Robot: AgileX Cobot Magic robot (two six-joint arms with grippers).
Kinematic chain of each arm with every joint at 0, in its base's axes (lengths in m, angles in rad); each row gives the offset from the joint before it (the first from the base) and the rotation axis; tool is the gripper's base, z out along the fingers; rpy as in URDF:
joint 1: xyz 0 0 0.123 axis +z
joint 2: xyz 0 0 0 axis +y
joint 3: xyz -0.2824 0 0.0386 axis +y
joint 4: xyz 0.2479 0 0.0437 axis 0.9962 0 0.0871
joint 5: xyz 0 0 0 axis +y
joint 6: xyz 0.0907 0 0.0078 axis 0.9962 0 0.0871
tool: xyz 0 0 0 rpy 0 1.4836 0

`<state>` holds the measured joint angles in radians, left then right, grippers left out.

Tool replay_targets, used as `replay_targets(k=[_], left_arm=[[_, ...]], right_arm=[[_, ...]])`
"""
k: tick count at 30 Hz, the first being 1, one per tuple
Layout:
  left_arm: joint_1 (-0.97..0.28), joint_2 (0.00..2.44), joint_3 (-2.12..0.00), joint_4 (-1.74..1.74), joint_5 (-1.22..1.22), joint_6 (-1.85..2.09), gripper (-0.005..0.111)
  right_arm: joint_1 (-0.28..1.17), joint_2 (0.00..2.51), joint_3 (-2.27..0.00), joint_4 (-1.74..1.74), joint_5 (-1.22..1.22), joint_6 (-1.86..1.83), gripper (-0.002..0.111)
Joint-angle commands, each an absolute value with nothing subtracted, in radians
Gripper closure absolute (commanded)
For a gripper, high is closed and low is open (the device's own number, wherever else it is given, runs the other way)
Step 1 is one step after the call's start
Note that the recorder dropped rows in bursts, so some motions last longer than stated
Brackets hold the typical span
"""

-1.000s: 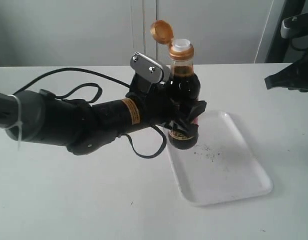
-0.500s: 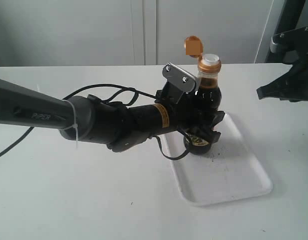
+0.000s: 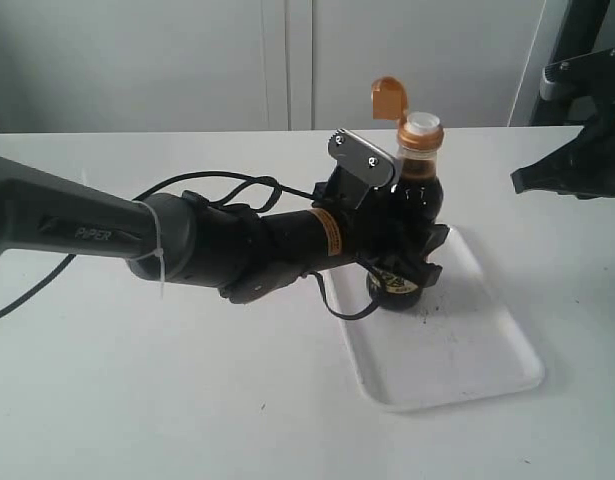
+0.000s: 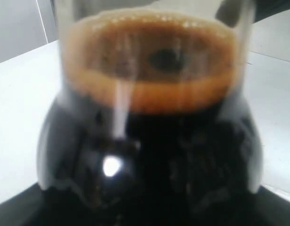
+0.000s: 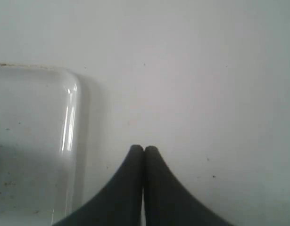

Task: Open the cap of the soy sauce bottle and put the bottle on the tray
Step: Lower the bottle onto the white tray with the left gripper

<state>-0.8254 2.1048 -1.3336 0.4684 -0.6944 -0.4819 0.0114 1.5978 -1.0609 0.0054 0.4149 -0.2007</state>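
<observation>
White counter (image 3: pixel 187 400) lies bare in the foreground, and over it the left arm reaches in low, trailing a loose black cable (image 3: pixel 227 185). At its end the left pincer (image 3: pixel 407 258) is clamped around the lower body of the soy sauce bottle (image 3: pixel 417 190). The grip sits low on the widest part, which I judge is meant to keep the bottle upright and the neck free. Just under the pincer, the bottle's base stands over the far end of the tray (image 3: pixel 487 350). Its fingers cover part of the label and leave the base in view, but I cannot tell whether the glass already rests on the plastic or hangs a little above it. Faint dark specks lie on the tray just beyond the pincer. Above the grip the cap (image 3: pixel 389 98) is flipped back on its hinge, leaving the white spout (image 3: pixel 423 125) bare, so the opening step looks done and only the setting down remains. From the left wrist view the bottle fills everything, blurred, showing dark liquid with a foamy brown rim; dark fingertips show in the bottom corners. Well apart, off the tray's far side, the right pincer (image 5: pixel 144 155) hovers over the counter with its fingers pressed together and holding nothing, apparently parked out of the way. Behind everything a plain pale wall (image 3: pixel 137 60) closes the scene.
</observation>
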Motion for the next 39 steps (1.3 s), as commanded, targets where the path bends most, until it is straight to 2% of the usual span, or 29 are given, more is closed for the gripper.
replay_targets(k=[1,4,7,10,17,21,25,39], left_arm=[[-0.83,2.084,-1.346,0.476,-0.763,-0.5,0.107],[-0.83,2.084,-1.339,0.476,-0.763,-0.502,0.106],[-0.83,2.084,-1.339,0.476,-0.743,-0.51,0.097],[-0.83,2.084,-1.339,0.476,-0.711,-0.52,0.08],[-0.83,2.084,-1.339,0.479,-0.647,-0.528,0.024],[-0.83,2.082,-1.339,0.479,-0.634,-0.53,0.009],[-0.83,2.082,-1.339,0.479,-0.634,-0.53,0.004],[-0.83,2.006,-1.339,0.49,-0.531,-0.55,0.004]], right_arm=[[0.009,1.598,-1.057,0.027,0.405,-0.195,0.108],[0.009,1.598,-1.057,0.027,0.405,-0.195,0.108],[0.009,1.598,-1.057,0.027,0.405,-0.195,0.108],[0.009,1.598,-1.057,0.027,0.405,-0.195,0.108],[0.009,1.598,-1.057,0.03,0.405,-0.195,0.108],[0.009,1.598,-1.057,0.03,0.405,-0.195,0.108],[0.009,1.598,-1.057,0.032,0.405,-0.195,0.108],[0.009,1.598,-1.057,0.038,0.397,-0.195,0.108]])
